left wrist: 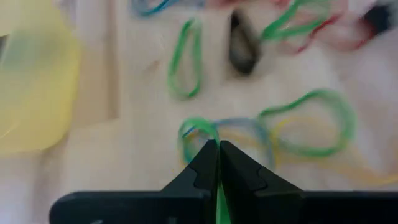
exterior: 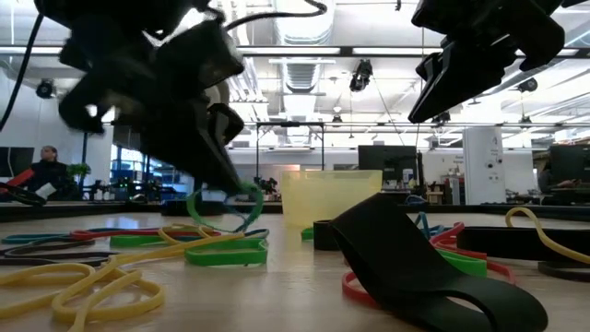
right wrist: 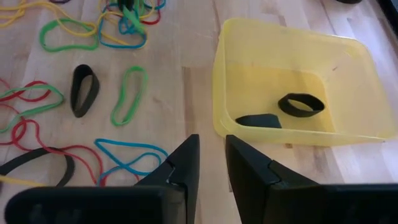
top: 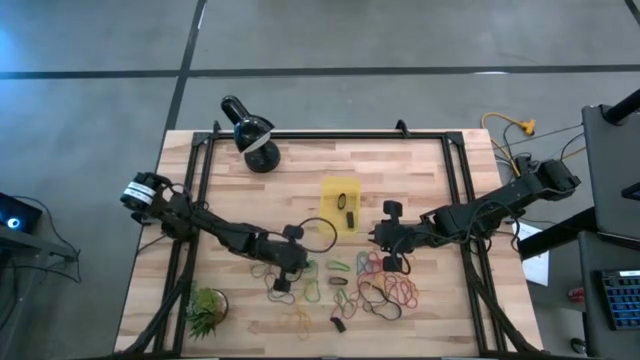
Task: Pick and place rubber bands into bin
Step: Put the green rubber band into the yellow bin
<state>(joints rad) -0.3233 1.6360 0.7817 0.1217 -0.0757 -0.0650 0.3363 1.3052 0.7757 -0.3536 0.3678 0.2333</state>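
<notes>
Left wrist view: the left gripper (left wrist: 217, 155) is clenched tight, its tips pinching a green band (left wrist: 198, 129) that comes up off the tabletop (top: 420, 170); the low view shows the same green loop hanging from those fingers.
Right wrist view: the right gripper (right wrist: 211, 152) hangs just beside the bin (right wrist: 249, 43), its jaws a little apart with bare wood showing through the gap, so it grasps nothing.
Where the bands lie: most rubber bands (top: 385, 290) are scattered in a loose heap on the table in front of the bin (top: 330, 188), between the two arms; a black band (right wrist: 301, 104) and a second dark piece already sit inside the tub.
Handling, as I judge it: the loops look feather-light, limp and stretchy; they will sag and swing once lifted, and may cling to the fingers on release.
Where to grip: a single free strand at a loop's outer edge, away from crossings, since overlapping bands are likely to come up together.
Wider black strip (exterior: 415, 258): it seems stiffer and stands up on its own, so it should be easier to catch.
Hard to make out: the left wrist view is blurred, so I cannot tell whether a pale blue strand is caught along with the green one.
Hidden: in the high view the arms cover part of the heap, and the bin's contents show only as dark specks.
Cut off: both grippers in the low view run off the top edge.
</notes>
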